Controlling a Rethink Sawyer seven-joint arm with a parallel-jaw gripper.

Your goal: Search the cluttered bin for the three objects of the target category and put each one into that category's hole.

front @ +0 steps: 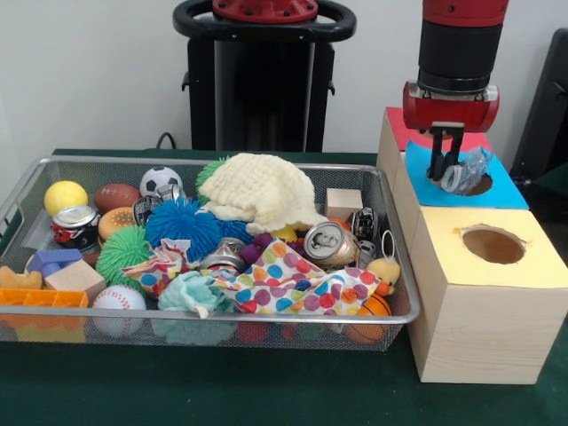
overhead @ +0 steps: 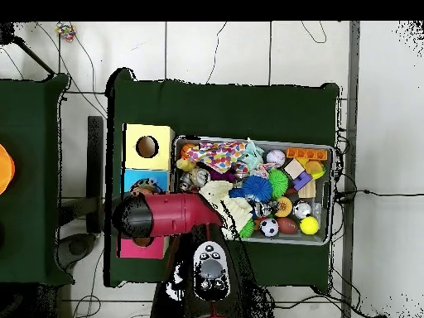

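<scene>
The cluttered bin (front: 27, 177) is a wide silver wire-mesh basket on the green table, also in the overhead view (overhead: 331, 195). Right of it stands the wooden box with the bright blue top (front: 510, 191), its round hole (front: 480, 186) partly covered. My gripper (front: 441, 164) hangs straight down over that hole. It is shut on a crumpled clear bluish object (front: 465, 172), which sits at the hole's mouth. In the overhead view the red arm (overhead: 166, 215) hides the gripper and most of the blue top (overhead: 132, 176).
A yellow-topped box (front: 532, 262) with its own hole (front: 493, 244) stands in front of the blue one, a red-topped box (front: 398, 129) behind. The bin holds crushed cans (front: 327, 241), a cream knitted cloth (front: 262, 191), a polka-dot cloth (front: 284, 284), spiky and sports balls, and blocks.
</scene>
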